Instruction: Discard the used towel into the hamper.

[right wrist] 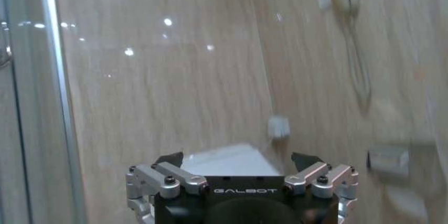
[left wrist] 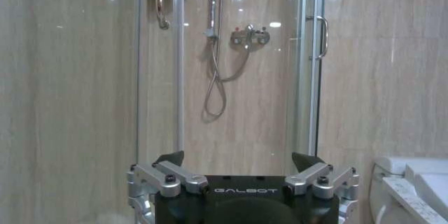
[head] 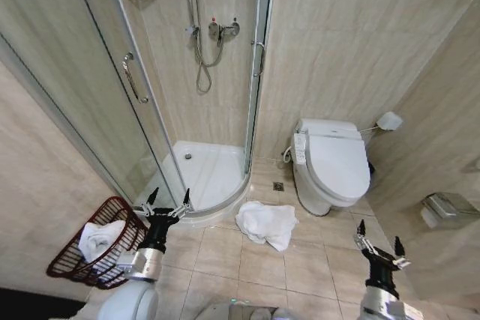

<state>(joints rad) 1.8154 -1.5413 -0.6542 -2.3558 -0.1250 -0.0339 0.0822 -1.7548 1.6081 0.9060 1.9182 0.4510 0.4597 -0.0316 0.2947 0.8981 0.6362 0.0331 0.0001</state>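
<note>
While both claws hang spread wide and empty, left gripper (head: 169, 198) above the hamper (head: 69, 258), right gripper (head: 379, 233) moving, I note the towel (head: 267, 222) crumpled on the floor by the toilet (head: 334, 162): soft, light; I'd pinch a raised fold.

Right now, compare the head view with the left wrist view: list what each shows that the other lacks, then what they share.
Head view alone: a crumpled white towel on the floor tiles between shower and toilet, the hamper at the left wall with white cloth already inside, and the right gripper, open and raised low on the right.

Left wrist view alone: nothing of its own.

Both: the left gripper, open and empty, the shower hose, the glass door handle and the toilet.
</note>
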